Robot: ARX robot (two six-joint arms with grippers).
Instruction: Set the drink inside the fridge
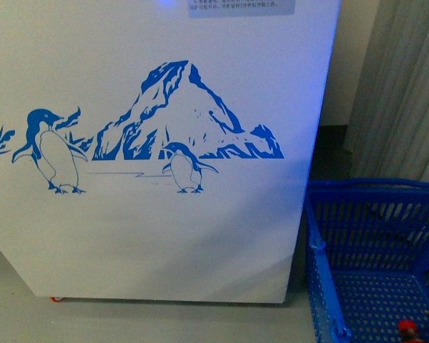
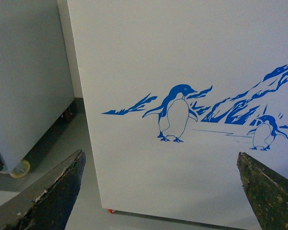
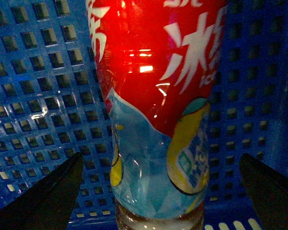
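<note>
**Plastic bottle framed, no grip on it yet**

Red fills my right wrist feed. The drink (image 3: 153,96) sits in the blue basket (image 1: 372,184), just right of the fridge (image 1: 164,236), and its red cap (image 1: 409,329) peeks in low on the front feed. The right end effector (image 3: 161,158) is spread wide around the bottle, with neither finger touching. The left end effector (image 2: 161,154) is also spread, holding nothing and facing the penguin print.

I judge the bottle fairly heavy if full, with thin walls that will give under a squeeze and a glossy, slippery label. I would pinch across the labelled mid-body. The label is red with white characters above a pale blue and yellow graphic.
</note>
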